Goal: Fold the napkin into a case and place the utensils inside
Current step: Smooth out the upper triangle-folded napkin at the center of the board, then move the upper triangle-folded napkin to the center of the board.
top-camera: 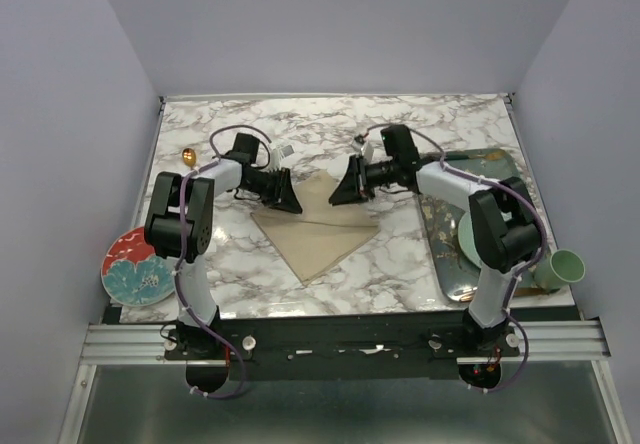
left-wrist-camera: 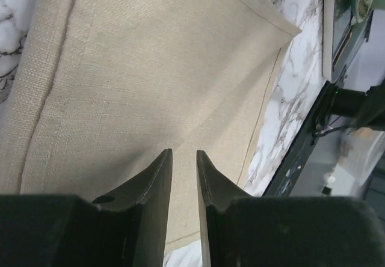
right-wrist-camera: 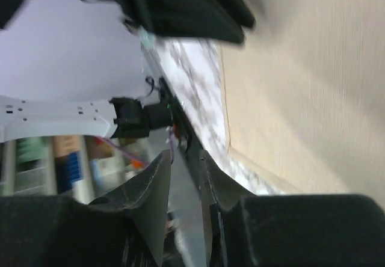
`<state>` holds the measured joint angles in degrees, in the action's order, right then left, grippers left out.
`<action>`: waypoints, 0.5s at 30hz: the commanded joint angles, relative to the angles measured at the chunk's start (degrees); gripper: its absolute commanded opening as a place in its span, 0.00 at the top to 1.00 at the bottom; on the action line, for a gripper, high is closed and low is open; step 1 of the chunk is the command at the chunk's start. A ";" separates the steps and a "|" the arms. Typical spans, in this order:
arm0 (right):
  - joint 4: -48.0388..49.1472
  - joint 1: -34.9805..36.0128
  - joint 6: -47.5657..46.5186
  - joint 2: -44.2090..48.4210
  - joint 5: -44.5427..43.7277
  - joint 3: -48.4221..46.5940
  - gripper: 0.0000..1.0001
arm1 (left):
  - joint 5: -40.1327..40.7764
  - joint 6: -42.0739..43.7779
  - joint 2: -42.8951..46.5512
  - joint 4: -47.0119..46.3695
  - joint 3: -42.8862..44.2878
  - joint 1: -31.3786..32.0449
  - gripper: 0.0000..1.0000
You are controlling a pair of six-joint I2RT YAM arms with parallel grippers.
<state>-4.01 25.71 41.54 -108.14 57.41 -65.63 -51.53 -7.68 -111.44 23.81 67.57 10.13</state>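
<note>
Two grippers flank one folded beige napkin (top-camera: pixel 318 236).
Plain woven cloth lies under the left gripper (left-wrist-camera: pixel 183 153), beside the right gripper (right-wrist-camera: pixel 185 154); its long edge runs between them, apex toward the near edge of the marble table (top-camera: pixel 400 264). Both finger pairs are slightly parted, pinching nothing.

Light was bright and even, falling from above. In the top view the arms cast only soft, short shadows on the surface (top-camera: pixel 400 259) and the napkin (top-camera: pixel 318 239); all was sharp, without glare. In the left wrist view the napkin's weave was crisp. The left gripper (left-wrist-camera: pixel 184 154) threw a soft dark shadow on the cloth just ahead of it, and the right edge was out of focus. The right wrist view was smeared throughout: the napkin lacked texture, the background was hazy, and the right gripper (right-wrist-camera: pixel 185 156) was dark.
</note>
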 commanded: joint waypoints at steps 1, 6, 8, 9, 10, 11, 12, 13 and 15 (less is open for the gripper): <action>-16.28 -1.55 -21.48 1.97 -11.59 -10.56 0.66 | 4.15 13.20 5.79 12.37 5.89 -0.37 0.64; -25.34 -1.63 -30.81 -3.92 -19.43 -14.53 0.66 | 12.04 17.17 9.04 16.09 8.10 -0.37 0.55; -26.48 -1.63 -31.86 -5.15 -19.96 -13.57 0.67 | 14.07 19.27 9.66 16.53 8.54 -0.37 0.52; -26.66 -1.63 -32.05 -5.33 -20.31 -13.04 0.67 | 14.78 20.07 9.66 16.62 8.89 -0.37 0.48; -26.84 -1.63 -32.31 -5.42 -21.01 -12.51 0.67 | 15.75 20.77 9.57 17.14 9.94 -0.37 0.46; -27.27 -1.55 -32.75 -5.33 -21.28 -11.81 0.67 | 16.02 21.47 9.05 17.32 10.64 -0.37 0.45; -27.54 -1.63 -32.84 -5.33 -22.07 -10.50 0.67 | 16.02 23.48 8.70 17.41 11.17 -0.37 0.41; -27.72 -1.63 -32.92 -5.24 -22.42 -9.70 0.67 | 16.28 24.29 8.35 17.32 12.40 -0.29 0.40; -28.42 -1.63 -32.84 -5.50 -22.69 -8.47 0.67 | 16.63 25.78 6.50 16.97 13.90 0.50 0.39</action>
<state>-27.20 23.88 11.92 -113.62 38.50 -76.62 -38.74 11.46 -102.94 39.22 77.65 9.89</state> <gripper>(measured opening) 0.333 0.594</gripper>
